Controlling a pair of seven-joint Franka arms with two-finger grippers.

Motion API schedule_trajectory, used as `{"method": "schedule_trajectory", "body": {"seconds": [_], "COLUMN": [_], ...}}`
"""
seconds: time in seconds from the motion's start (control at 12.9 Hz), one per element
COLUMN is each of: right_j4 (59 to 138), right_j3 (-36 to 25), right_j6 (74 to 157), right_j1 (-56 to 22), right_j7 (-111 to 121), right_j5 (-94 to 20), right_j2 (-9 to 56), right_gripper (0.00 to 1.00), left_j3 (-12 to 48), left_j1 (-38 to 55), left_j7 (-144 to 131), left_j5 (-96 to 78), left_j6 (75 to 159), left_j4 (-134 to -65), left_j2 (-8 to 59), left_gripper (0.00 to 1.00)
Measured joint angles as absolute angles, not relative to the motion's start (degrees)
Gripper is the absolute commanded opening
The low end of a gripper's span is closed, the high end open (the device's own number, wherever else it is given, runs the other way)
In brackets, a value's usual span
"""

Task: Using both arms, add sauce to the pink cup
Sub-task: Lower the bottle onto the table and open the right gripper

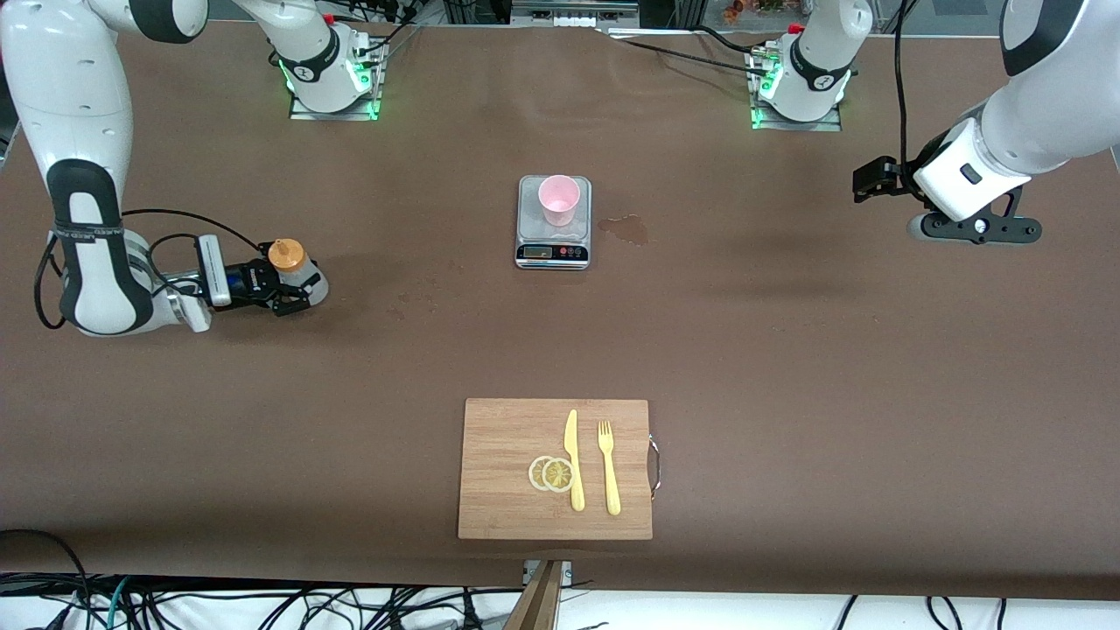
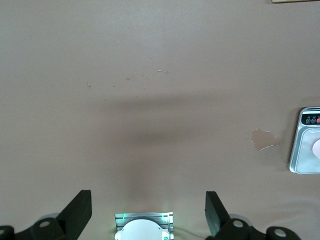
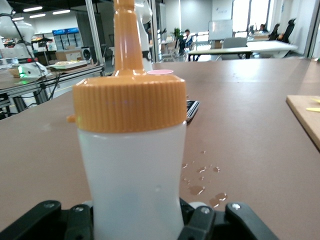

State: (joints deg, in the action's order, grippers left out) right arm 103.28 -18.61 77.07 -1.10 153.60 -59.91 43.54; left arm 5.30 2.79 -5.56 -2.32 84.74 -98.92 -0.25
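The sauce bottle (image 1: 296, 269), whitish with an orange nozzle cap, stands upright low at the right arm's end of the table. My right gripper (image 1: 284, 293) is shut on its lower body, which fills the right wrist view (image 3: 132, 165) between the jaws (image 3: 135, 220). The pink cup (image 1: 558, 199) stands on the grey kitchen scale (image 1: 553, 249) mid-table, and its rim (image 3: 160, 72) shows past the bottle cap. My left gripper (image 1: 875, 181) waits open and holding nothing above the left arm's end of the table; in the left wrist view (image 2: 147, 195) a white robot base on its metal mount shows between its fingers, with bare table beyond.
A small wet spill (image 1: 625, 229) lies beside the scale toward the left arm's end. Nearer the front camera, a wooden cutting board (image 1: 507, 437) carries a yellow knife (image 1: 573, 459), a yellow fork (image 1: 608, 468) and two lemon slices (image 1: 551, 473). Droplets (image 3: 205, 187) dot the table by the bottle.
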Motion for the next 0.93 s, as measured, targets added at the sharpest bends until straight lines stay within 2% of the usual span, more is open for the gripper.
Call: {"method": "schedule_trajectory", "body": {"seconds": [0.31,0.39,0.47,0.54,0.93], "right_j4": [103.2,103.2,103.2,103.2,103.2], "right_j3": [-18.5,-18.5,-18.5,-18.5,-18.6], "right_j6": [77.1,76.6,76.4,76.2,76.1], "right_j1": [-4.6,-5.0,-5.2,-5.2,-4.6], "right_j7": [155.2,155.3,155.4,155.4,155.4], "right_j5": [-65.5,-66.6,-67.1,-67.3,-67.3], "right_j2": [47.9,48.4,48.6,48.7,49.2], "right_gripper": [0.20,0.42,0.91,1.00,1.00], "left_j3": [5.3,5.3,5.3,5.3,5.3], "left_j1": [2.8,2.8,2.8,2.8,3.1], "left_j7": [-5.6,-5.6,-5.6,-5.6,-5.6], "left_j5": [-2.3,-2.3,-2.3,-2.3,-2.3], "left_j6": [84.7,84.7,84.7,84.7,84.7], "left_j4": [-98.9,-98.9,-98.9,-98.9,-98.9], "left_j2": [-0.3,-0.3,-0.3,-0.3,-0.3], "left_gripper": [1.00,1.00,1.00,1.00,1.00]}}
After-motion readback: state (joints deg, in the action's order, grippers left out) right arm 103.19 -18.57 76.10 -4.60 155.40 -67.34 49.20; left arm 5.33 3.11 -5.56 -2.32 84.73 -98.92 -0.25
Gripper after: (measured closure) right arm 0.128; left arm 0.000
